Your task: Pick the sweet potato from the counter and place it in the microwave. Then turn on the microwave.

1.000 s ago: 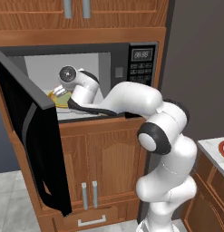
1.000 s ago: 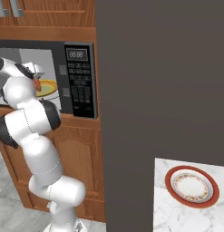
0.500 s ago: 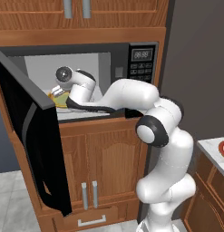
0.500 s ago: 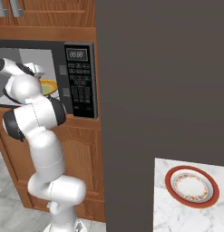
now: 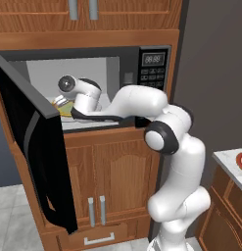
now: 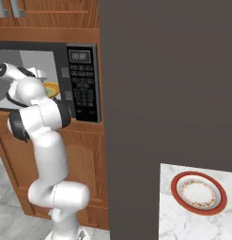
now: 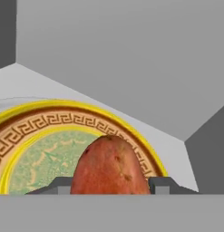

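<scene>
The sweet potato (image 7: 109,165), reddish-orange, sits between my two fingertips in the hand view. My gripper (image 7: 109,186) is shut on the sweet potato and holds it over a round yellow-green plate (image 7: 41,131) on the light grey floor of the microwave (image 5: 153,68). The base views show my hand reaching into the open cavity above that plate (image 5: 61,105) (image 6: 51,89), with the fingers hidden behind the hand. The keypad (image 6: 83,89) is to the right of the cavity.
The black microwave door (image 5: 34,147) hangs wide open to the left, in front of the wooden cabinets. A dark tall panel stands right of the microwave. The counter (image 6: 178,220) at the lower right carries a red-rimmed plate (image 6: 198,192).
The elbow has swung a little toward the microwave. The hand has stayed inside the cavity over the plate, with the grip unchanged.
</scene>
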Robot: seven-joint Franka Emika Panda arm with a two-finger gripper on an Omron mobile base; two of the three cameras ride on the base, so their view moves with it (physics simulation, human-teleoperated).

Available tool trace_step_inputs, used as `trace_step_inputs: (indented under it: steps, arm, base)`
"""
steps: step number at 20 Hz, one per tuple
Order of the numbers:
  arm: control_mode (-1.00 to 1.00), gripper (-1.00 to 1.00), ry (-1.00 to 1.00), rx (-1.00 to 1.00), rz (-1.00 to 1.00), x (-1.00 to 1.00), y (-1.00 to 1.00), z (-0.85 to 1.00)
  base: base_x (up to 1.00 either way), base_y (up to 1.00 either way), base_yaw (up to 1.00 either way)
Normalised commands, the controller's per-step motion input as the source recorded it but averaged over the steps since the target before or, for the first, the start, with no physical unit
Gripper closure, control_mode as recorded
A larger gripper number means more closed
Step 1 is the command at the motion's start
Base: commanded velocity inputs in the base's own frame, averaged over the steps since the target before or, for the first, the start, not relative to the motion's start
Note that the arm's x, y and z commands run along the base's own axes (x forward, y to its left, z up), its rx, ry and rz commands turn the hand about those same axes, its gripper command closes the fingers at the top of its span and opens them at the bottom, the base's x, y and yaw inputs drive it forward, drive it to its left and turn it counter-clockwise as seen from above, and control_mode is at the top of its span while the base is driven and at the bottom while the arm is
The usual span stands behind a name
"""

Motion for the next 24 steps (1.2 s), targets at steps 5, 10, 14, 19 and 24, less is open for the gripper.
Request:
trace_step_inputs:
  steps: [5, 10, 14, 19, 24]
  arm:
    - [-1.0, 1.0, 0.0, 0.0, -0.01, 0.26, 0.13, -0.11]
    - [-1.0, 1.0, 0.0, 0.0, 0.0, 0.24, 0.14, -0.07]
    - [-1.0, 1.0, 0.01, 0.0, -0.01, 0.27, 0.15, -0.06]
    - [-1.0, 1.0, 0.04, 0.0, -0.03, 0.08, 0.08, -0.11]
    - [-1.0, 1.0, 0.03, 0.0, -0.06, 0.0, 0.01, -0.05]
  base:
    - [0.0, 0.0, 0.0]
    - [0.0, 0.0, 0.0]
    - [0.0, 0.0, 0.0]
    - [0.0, 0.0, 0.0]
    - [0.0, 0.0, 0.0]
